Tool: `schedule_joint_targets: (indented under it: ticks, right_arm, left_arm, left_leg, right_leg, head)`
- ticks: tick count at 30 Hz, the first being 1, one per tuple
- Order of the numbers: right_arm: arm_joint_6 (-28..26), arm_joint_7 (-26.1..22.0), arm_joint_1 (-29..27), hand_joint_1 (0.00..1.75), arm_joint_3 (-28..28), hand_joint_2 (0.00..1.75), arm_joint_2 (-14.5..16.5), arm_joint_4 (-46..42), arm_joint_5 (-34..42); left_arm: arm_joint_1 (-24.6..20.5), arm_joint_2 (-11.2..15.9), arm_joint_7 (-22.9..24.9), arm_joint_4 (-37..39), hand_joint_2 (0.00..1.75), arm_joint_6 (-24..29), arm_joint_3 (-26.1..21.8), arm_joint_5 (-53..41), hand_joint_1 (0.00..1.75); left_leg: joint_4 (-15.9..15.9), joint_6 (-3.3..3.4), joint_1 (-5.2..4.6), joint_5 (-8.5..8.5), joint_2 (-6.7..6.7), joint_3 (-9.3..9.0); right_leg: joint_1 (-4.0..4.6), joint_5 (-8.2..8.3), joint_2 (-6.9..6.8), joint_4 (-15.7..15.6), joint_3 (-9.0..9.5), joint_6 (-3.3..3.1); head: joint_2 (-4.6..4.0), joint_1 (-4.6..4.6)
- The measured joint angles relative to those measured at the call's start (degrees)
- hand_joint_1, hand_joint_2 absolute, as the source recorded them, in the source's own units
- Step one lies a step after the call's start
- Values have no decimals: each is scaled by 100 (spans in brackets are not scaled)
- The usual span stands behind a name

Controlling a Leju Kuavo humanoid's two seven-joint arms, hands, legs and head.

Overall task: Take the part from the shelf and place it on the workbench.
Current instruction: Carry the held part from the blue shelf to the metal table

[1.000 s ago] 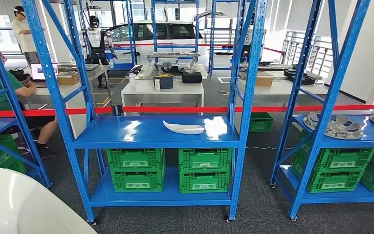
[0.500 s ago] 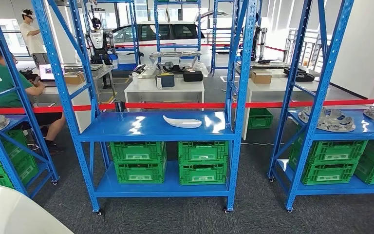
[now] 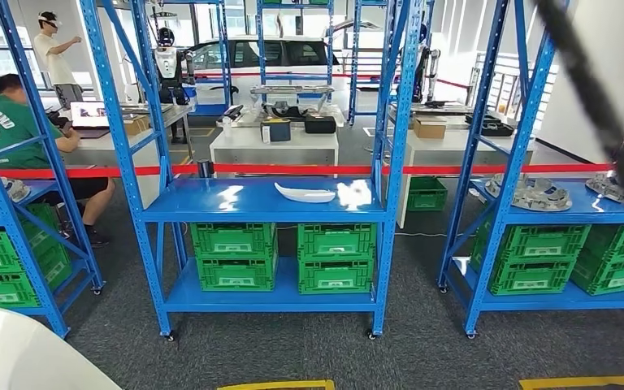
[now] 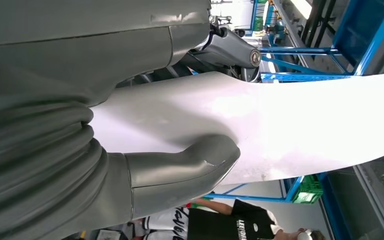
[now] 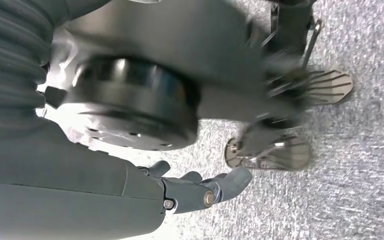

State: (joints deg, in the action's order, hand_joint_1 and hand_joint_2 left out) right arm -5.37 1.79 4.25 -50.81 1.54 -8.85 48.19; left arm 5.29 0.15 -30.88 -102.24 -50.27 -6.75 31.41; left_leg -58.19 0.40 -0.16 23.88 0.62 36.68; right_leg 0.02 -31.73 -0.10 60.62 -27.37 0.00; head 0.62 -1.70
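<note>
A large white curved part (image 3: 16, 357) fills the lower left corner of the head view. In the left wrist view my left hand (image 4: 172, 170) grips this white part (image 4: 305, 125), with the thumb pressed on its face. A second, smaller white part (image 3: 305, 193) lies on the middle level of the blue shelf (image 3: 252, 213) ahead, some way off. My right hand (image 5: 205, 192) hangs low over the grey carpet, holding nothing, its fingers loosely spread.
Green crates (image 3: 284, 258) fill the shelf's lower levels. Similar blue shelves stand left (image 3: 16, 211) and right (image 3: 552, 211). Red tape (image 3: 292, 169) runs behind them. A seated person (image 3: 16, 130) works at the left. Yellow floor marks (image 3: 276, 385) lie close in front.
The whole view has shifted: the camera has drawn back from the shelf, which looks smaller, and yellow floor marks have come into view. The white part stays in my left hand.
</note>
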Motion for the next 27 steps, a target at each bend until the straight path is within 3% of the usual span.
schedule_joint_targets:
  ticks: [1, 2, 4, 5, 8, 9, 10, 11, 13, 15, 16, 17, 19, 20, 21, 23, 24, 25, 27]
  right_arm:
    - [4, 0, 9, 0, -14, 175, -10, 0, -9]
    - [6, 14, 10, 0, -27, 175, -19, 0, -16]
    - [4, 90, 3, 0, -43, 175, -30, 1, 2]
    - [-1, 151, 1, 0, -46, 175, -38, 2, 22]
    - [4, 323, 14, 0, -46, 175, -57, 2, 77]
    - [9, 358, 19, 0, -46, 175, -61, 2, 95]
    - [14, 373, 23, 0, -46, 175, -65, 2, 123]
    - [20, 366, 27, 0, -45, 175, -69, 2, 155]
    - [39, 306, 38, 0, -42, 175, -75, 2, 209]
    - [58, 215, 45, 0, -40, 175, -89, 2, 223]
    - [64, 168, 48, 0, -40, 175, -98, 2, 224]
    - [68, 127, 48, 0, -39, 175, -106, 2, 227]
    - [72, 88, 38, 0, -38, 175, -117, 2, 242]
    - [73, 89, 26, 0, -38, 175, -120, 2, 254]
    - [74, 93, 15, 0, -39, 175, -122, 2, 269]
    - [74, 95, 5, 0, -37, 175, -124, 2, 315]
    - [74, 90, 6, 0, -33, 175, -126, 2, 338]
    - [73, 85, 7, 0, -26, 175, -129, 2, 357]
    - [73, 62, 7, 0, -10, 175, -144, 2, 368]
  left_arm:
    - [20, -8, 18, -49, 175, 5, -31, 7, 175]
    - [44, -20, 37, -99, 175, 10, -61, 17, 175]
    - [88, -50, 87, -166, 175, 14, -114, 34, 175]
    - [96, -67, 120, -190, 175, 15, -137, 37, 175]
    - [35, -94, 251, -225, 175, 29, -167, 29, 175]
    - [0, -100, 307, -226, 175, 37, -167, 37, 175]
    - [-41, -105, 358, -221, 175, 44, -167, 60, 175]
    - [-84, -109, 396, -211, 175, 48, -166, 98, 175]
    - [-182, -119, 431, -181, 175, 47, -165, 183, 175]
    - [-268, -138, 421, -159, 175, 42, -161, 208, 175]
    - [-296, -149, 401, -152, 175, 40, -160, 192, 175]
    - [-313, -159, 373, -143, 175, 39, -159, 176, 175]
    - [-322, -181, 313, -121, 175, 35, -160, 150, 175]
    - [-324, -192, 292, -112, 175, 33, -161, 149, 175]
    - [-326, -202, 276, -108, 175, 32, -161, 150, 175]
    - [-328, -219, 263, -105, 175, 31, -162, 151, 175]
    - [-327, -226, 264, -103, 175, 31, -162, 151, 175]
    - [-327, -233, 280, -97, 175, 36, -162, 146, 175]
    - [-328, -243, 392, -73, 175, 100, -162, 84, 175]
  left_leg:
    - [-24, -33, 0, -47, 9, 32]
    - [-26, -67, 2, -99, 17, 49]
    - [-50, -134, 21, -103, 8, 91]
    - [-154, -164, 30, 52, -6, 146]
    - [-1026, -239, 54, 912, -33, 368]
    - [-1366, -258, 62, 1052, -34, 401]
    - [-1603, -271, 71, 1031, -34, 377]
    - [-1683, -281, 82, 892, -34, 287]
    - [-1283, -292, 112, 596, -40, -185]
    - [-414, -276, 115, 728, -54, -849]
    - [-88, -247, 103, 848, -60, -1055]
    - [102, -204, 76, 920, -62, -1141]
    - [140, -90, 50, 838, -44, -1048]
    - [138, -32, 44, 771, -32, -982]
    - [140, 18, 48, 696, -20, -904]
    - [131, 74, 38, 536, -12, -715]
    - [121, 82, 29, 449, -10, -607]
    - [108, 83, 20, 365, -10, -494]
    - [63, 64, 13, 217, -37, -249]
  right_leg:
    - [17, -114, 4, -295, 189, -22]
    - [33, -159, 6, -426, 240, -50]
    - [25, -63, -16, -427, 146, -126]
    - [18, 7, -35, -430, 86, -174]
    - [20, 236, -78, -429, -173, -253]
    - [24, 318, -84, -420, -281, -251]
    - [26, 403, -88, -404, -403, -243]
    - [26, 484, -92, -380, -524, -230]
    - [23, 635, -91, -305, -765, -188]
    - [30, 750, -79, -220, -932, -129]
    - [27, 810, -73, -199, -978, -95]
    - [18, 876, -68, -198, -1010, -58]
    - [-22, 958, -58, -208, -1062, 15]
    - [-35, 863, -50, -147, -1105, 46]
    - [-44, 660, -42, 0, -1164, 69]
    - [-47, 11, -30, 647, -1320, 93]
    - [-46, -224, -25, 1028, -1377, 95]
    - [-44, -332, -19, 1345, -1397, 91]
    - [-31, -86, -3, 1451, -1186, 57]
  head:
    - [0, -1]
    - [1, -1]
    - [-1, -4]
    - [0, -7]
    - [-1, -16]
    - [-1, -18]
    - [-1, -18]
    - [-1, -19]
    - [-1, -19]
    - [0, -17]
    - [0, -16]
    - [-1, -14]
    - [-1, -11]
    - [-1, -11]
    - [-1, -10]
    - [-1, -9]
    - [-1, -8]
    - [-1, -8]
    - [-1, -5]
